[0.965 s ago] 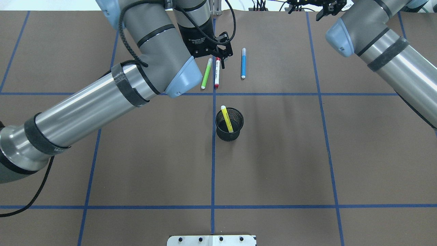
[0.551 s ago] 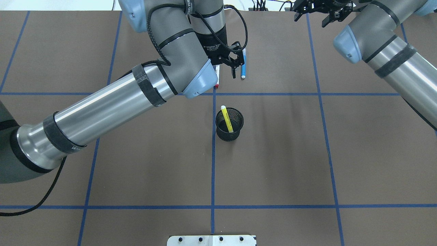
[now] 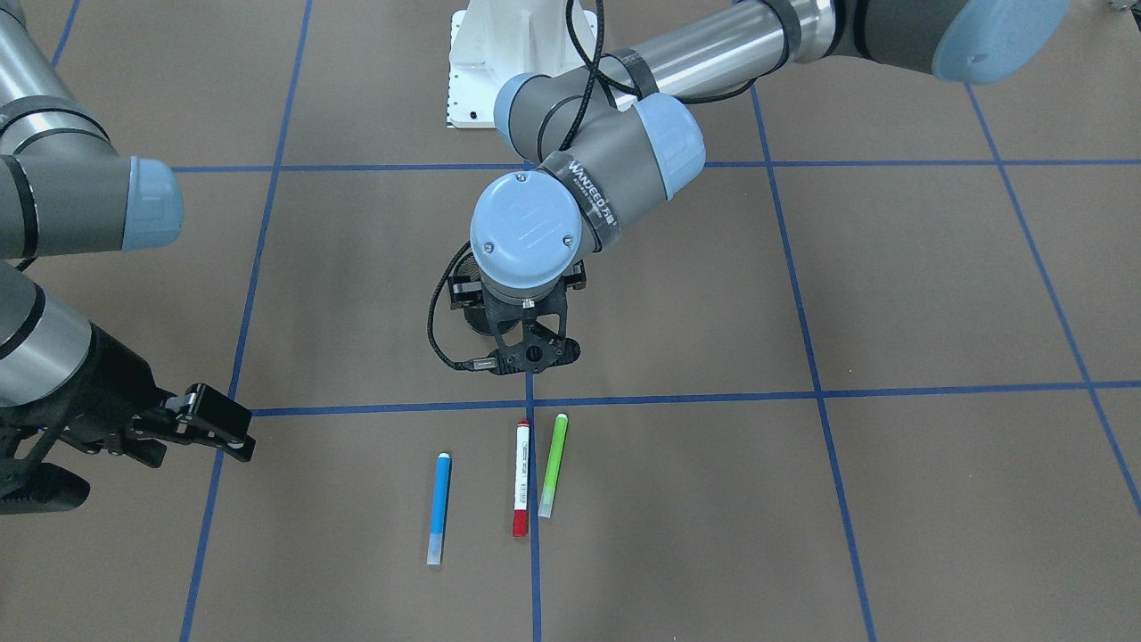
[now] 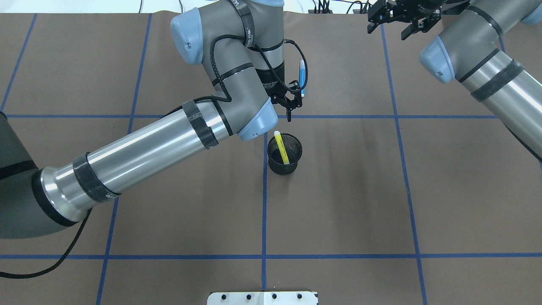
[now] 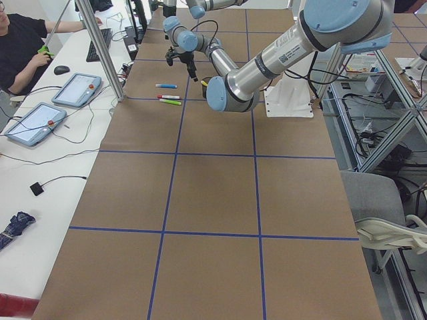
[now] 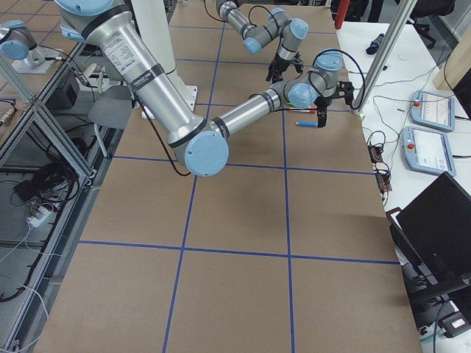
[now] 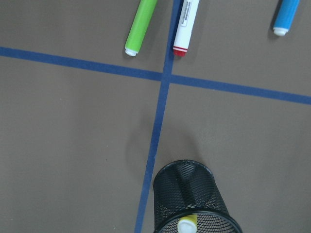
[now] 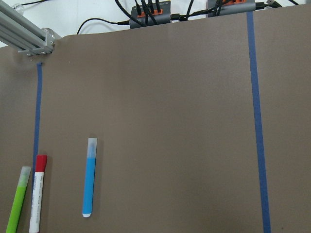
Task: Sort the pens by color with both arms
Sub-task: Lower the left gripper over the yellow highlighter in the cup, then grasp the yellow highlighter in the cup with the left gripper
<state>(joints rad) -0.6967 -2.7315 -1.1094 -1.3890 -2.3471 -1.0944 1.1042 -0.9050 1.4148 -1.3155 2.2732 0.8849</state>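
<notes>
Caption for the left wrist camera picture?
Green pen, white pen and blue pen lie past the tape; yellow pen sits in mesh cup.

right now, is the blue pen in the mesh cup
No, the blue pen lies on the table; only the yellow pen stands in the mesh cup.

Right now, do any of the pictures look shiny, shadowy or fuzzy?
Overhead exterior: a white glare streak runs along the silver tube of the left arm, and soft grey shadows lie on the table. Left wrist view: the tip of the yellow pen looks a bit fuzzy, while the green pen is sharp. Right wrist view: the light is even and the blue pen is crisp.
</notes>
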